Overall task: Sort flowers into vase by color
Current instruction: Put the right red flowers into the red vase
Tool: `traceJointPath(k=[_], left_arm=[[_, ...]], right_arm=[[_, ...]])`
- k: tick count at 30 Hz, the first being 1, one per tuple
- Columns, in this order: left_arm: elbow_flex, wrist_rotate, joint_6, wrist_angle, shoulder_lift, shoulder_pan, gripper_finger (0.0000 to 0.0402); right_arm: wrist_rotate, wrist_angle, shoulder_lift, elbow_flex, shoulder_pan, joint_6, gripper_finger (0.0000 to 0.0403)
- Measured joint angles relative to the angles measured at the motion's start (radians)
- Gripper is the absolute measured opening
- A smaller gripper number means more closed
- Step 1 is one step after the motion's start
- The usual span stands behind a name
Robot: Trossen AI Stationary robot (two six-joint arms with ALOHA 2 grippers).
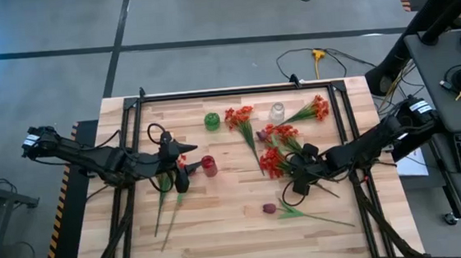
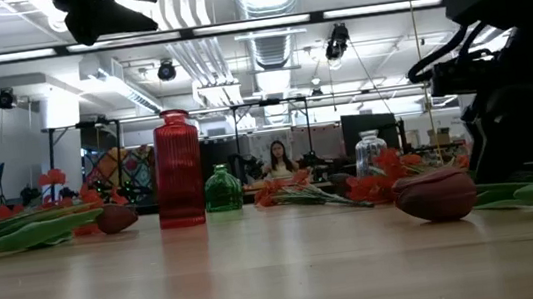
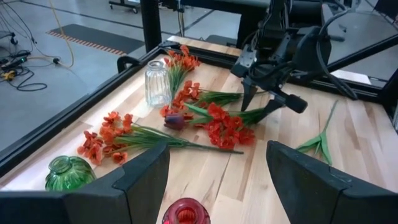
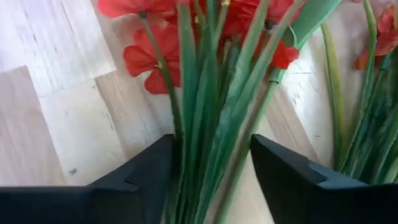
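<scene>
My right gripper [image 4: 211, 180] stands open, lowered over a bunch of red flowers [image 1: 271, 163] that lies flat on the wood right of centre. Its fingers stand on either side of the bunch's green stems [image 4: 214, 118], just below the blooms. The left wrist view shows it [image 3: 261, 106] pointing steeply down with spread fingers. My left gripper [image 1: 188, 164] hovers open and empty beside the red vase [image 1: 209, 165], whose mouth [image 3: 185, 214] shows between its fingers. A green vase [image 1: 212, 120] and a clear vase [image 1: 277, 111] stand upright farther back. My right gripper comes at the red bunch's stems from above, slanting down, with its fingers across them. One finger [image 4: 146, 177] stands at the edge of the outermost stem [image 4: 177, 134]; I cannot tell whether it touches. The bunch lies on the table.
Orange-red bunches [image 1: 242, 118] [image 1: 315, 108] lie near the far edge, and more red blooms [image 1: 280, 133] behind the right gripper. A purple bud [image 1: 268, 208] with a green stem lies toward the near edge. Long green stems [image 1: 166, 204] lie under the left gripper. A black frame [image 1: 236, 90] rims the table.
</scene>
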Motion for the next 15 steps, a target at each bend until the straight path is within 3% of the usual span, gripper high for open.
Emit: traceJointPath(k=[9, 15], left_arm=[[0.0, 0.0, 0.0, 0.004, 0.0, 0.0, 0.0251], [0.0, 0.0, 0.0, 0.004, -0.001, 0.0, 0.0251]], right_arm=[[0.006, -0.016, -0.032, -0.004, -0.001, 0.009, 0.0059], [0.004, -0.019, -0.044, -0.004, -0.001, 0.01, 0.0017]])
